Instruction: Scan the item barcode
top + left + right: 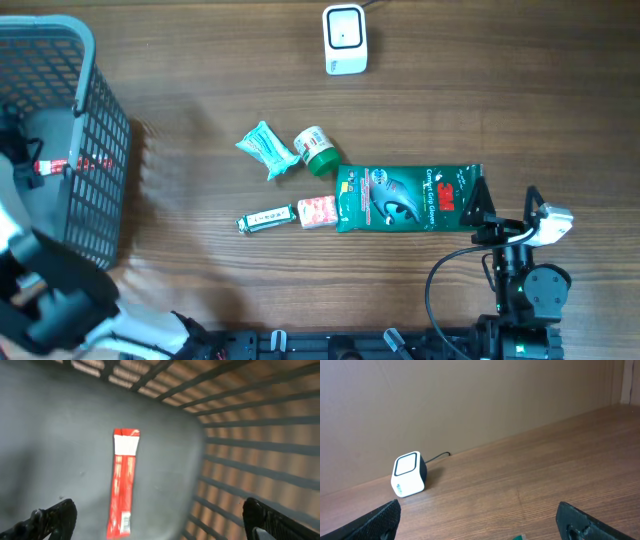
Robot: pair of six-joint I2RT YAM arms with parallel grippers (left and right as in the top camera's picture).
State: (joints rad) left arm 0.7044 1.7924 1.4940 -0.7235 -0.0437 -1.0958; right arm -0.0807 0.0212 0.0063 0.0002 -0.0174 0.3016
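Lying flat on the worktop [520, 90], toward the front edge and right of the middle, the green glove packet [405, 197] is judged to be the next thing to be scanned. Its long side is stretched from left to right, in line with the front edge.

The right claw [480, 527] is found at the packet's right end, so the packet lies to the claw's left. They do not touch. The claw's fingers are spread wide and nothing is held between them. The scanner [345, 40] is set at the back edge near the middle, well apart from the packet.

The left claw [160, 522] is hung over the basket [105, 150] at the left edge, far from the packet. It is opened wide too, and nothing is gripped. A red stick packet [122, 485] is seen lying loose on the basket floor below it.

So the right arm is much the nearer one, and the pick is best made by it. A grip across the short side at the right end is thought easiest. After that the packet must be carried toward the back edge.
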